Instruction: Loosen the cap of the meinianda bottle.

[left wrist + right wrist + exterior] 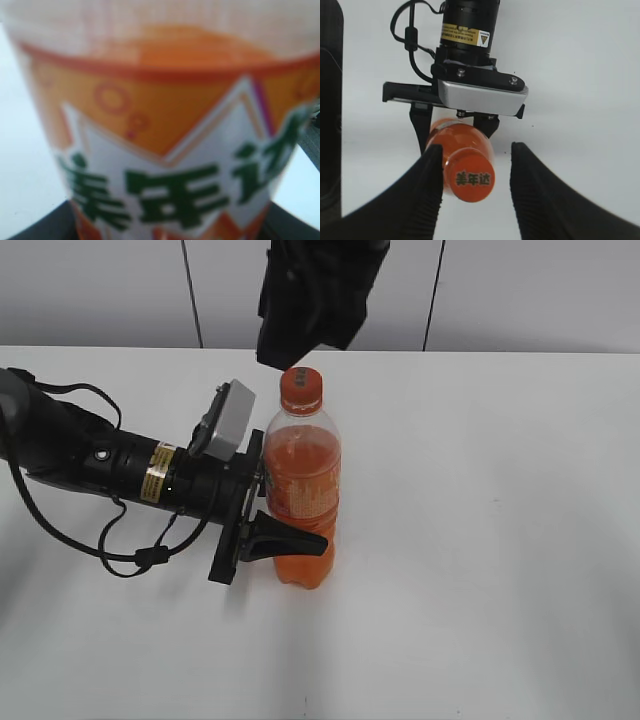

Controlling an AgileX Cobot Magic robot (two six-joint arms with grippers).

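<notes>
Two arms on one meinianda bottle [302, 500], upright on the tabletop [480, 540]: left gripper [268, 508] jaws clamped round its label, right gripper [476, 192] jaws open astride the cap [468, 180], left finger nearly touching. Centre first, then squeeze and twist.

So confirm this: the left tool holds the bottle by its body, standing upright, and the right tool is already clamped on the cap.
Not clamped. In the right wrist view the right tool stands open around the cap, with a gap on one side. The left tool does hold the upright bottle by its body.
</notes>
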